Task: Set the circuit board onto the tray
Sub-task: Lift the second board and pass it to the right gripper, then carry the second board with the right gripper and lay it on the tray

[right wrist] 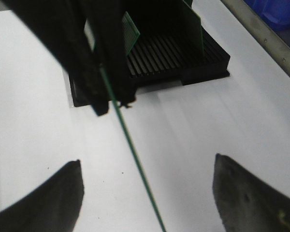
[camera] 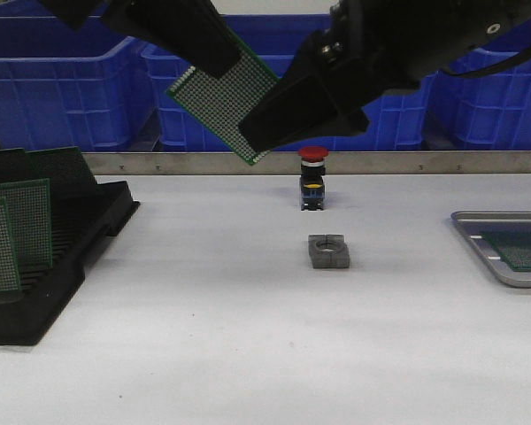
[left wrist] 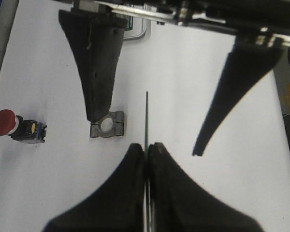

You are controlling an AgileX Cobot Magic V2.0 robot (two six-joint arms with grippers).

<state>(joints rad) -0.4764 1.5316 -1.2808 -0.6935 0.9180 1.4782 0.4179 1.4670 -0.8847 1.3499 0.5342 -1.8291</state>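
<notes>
Two arms are meeting mid-handover: our left gripper (left wrist: 146, 147) is pinching the circuit board (camera: 226, 97); our right gripper (right wrist: 147, 193), spread wide around it, must close before carrying to the tray (camera: 478, 243).

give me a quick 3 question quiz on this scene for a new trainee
1. True or false: the left gripper is shut on the circuit board.
2. Are the right gripper jaws open or shut?
3. What already lies on the tray: (a) nothing, (b) a green board, (c) the red button?

Key: 1 true; 2 open, one finger on each side of the board, not touching; 3 b.
</notes>
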